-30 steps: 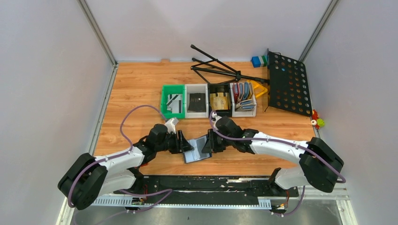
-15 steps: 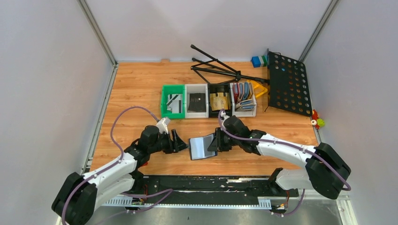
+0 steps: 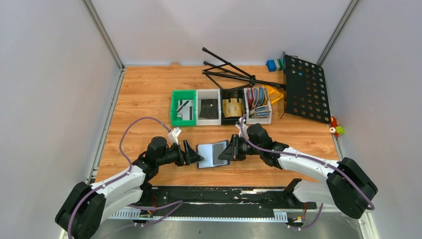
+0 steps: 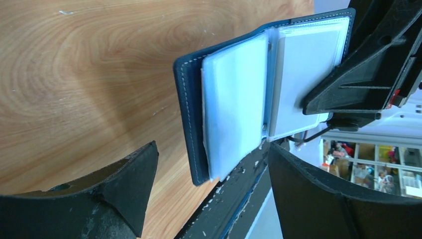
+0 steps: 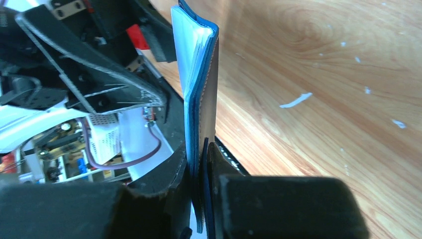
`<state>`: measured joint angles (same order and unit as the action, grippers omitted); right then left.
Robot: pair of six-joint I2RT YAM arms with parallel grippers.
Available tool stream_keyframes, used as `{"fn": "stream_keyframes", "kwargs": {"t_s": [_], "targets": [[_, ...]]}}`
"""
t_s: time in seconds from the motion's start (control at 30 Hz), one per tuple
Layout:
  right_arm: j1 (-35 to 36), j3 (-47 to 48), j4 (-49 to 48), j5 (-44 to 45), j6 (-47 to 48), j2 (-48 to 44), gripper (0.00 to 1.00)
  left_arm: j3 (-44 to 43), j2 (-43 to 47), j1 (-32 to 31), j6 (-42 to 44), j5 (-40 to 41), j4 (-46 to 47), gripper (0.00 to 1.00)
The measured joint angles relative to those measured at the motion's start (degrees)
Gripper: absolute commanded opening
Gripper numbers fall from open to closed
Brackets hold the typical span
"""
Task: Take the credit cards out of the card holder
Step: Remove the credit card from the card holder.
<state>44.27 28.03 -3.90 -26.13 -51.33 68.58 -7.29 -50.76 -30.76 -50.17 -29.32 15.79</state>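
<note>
Above the brown wood-grain worktop (image 3: 149, 94), the small navy-blue bifold card holder (image 3: 213, 154) is held spread open between our two tools. The right tool (image 3: 222, 153) is clamped on the cover half nearest it. The left tool (image 3: 198, 159) stands wide apart just before the free half, gripping nothing. We judge the holder light and floppy (its pale plastic sleeves (image 4: 234, 99) look slippery). We would pinch credit cards by a protruding edge, though none shows.

The navy-blue card holder (image 3: 213, 154) is spread open like a book, pale clear pockets showing, low over the table's (image 3: 149, 99) front middle. Credit cards (image 3: 209, 107) lie in bins (image 3: 173, 107) behind it: silver-grey, dark, tan-gold.
</note>
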Motion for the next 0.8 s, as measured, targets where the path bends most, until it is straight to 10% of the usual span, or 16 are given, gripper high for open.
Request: {"fn": "stream_keyframes", "kwargs": {"t_s": [0.23, 0.57, 0.8], "targets": [[-0.9, -1.7, -5.9, -4.2, -3.3, -1.2, 0.0, 1.7, -3.9, 0.2, -5.0, -4.0, 8.8, 0.73], [-1.5, -3.0, -9.0, -6.3, -4.6, -2.0, 0.19, 2.5, -2.5, 0.5, -10.1, -6.5, 16.2, 0.1], [-2.1, -4.1, -10.4, -6.6, -5.1, -2.8, 0.34, 2.6, 1.0, 0.5, -12.4, -7.1, 17.1, 0.0]]}}
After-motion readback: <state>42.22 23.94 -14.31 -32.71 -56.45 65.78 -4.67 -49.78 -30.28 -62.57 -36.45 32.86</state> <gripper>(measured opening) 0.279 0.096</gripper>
